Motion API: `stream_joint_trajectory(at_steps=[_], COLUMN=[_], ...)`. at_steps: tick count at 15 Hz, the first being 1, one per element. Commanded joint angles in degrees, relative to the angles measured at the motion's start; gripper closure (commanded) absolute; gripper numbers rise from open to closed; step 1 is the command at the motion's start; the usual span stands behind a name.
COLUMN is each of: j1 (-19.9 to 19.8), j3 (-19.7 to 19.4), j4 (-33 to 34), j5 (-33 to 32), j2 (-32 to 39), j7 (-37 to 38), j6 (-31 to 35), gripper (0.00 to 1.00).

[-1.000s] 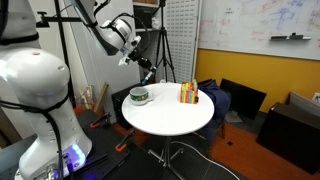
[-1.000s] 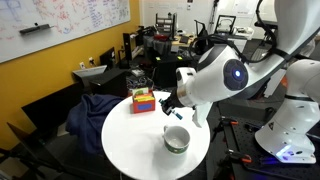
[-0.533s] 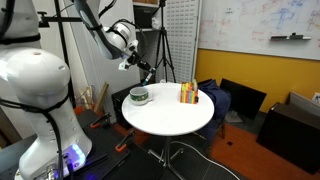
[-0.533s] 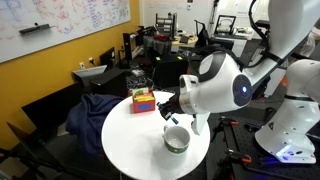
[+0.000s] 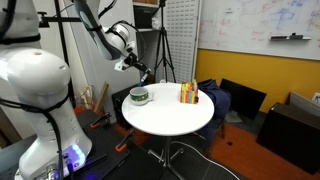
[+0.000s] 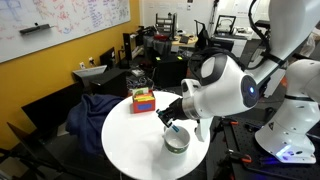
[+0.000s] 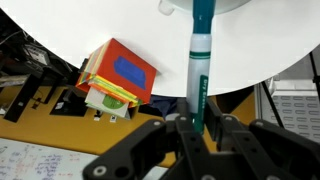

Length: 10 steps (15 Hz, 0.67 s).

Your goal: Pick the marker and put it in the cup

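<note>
Before the jaws let go, lower the tip straight into the middle of the cup [image 5: 139, 96].
In an exterior view, one cup and one striped holder [image 5: 188, 93] stand apart on the round surface [image 5: 170, 122]. In an exterior view, one marker [image 6: 172, 126] hangs just above the cup [image 6: 177, 141]. In the wrist view, the jaws pinch the marker [image 7: 200, 70].

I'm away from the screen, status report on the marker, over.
Gripper shut on marker, aloft near cup. Marker not yet in cup. Striped holder stands aside, nothing blocking.
</note>
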Motion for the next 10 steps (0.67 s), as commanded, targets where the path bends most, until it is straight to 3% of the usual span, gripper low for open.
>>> stream_joint_trajectory(at_steps=[1, 6, 7, 8, 10], j1=[-0.1, 0.1, 0.1, 0.1, 0.1], j3=[-0.1, 0.1, 0.1, 0.1, 0.1], j4=[-1.1, -2.5, -2.7, -2.9, -3.1], j5=[-0.4, -1.0, -0.9, -0.8, -0.6], j2=[-0.7, -0.5, -0.4, -0.4, -0.3], j7=[1.3, 2.2, 2.5, 2.2, 1.9], j6=[2.4, 3.3, 3.1, 3.0, 3.3], gripper=[0.95, 0.95, 0.54, 0.53, 0.39])
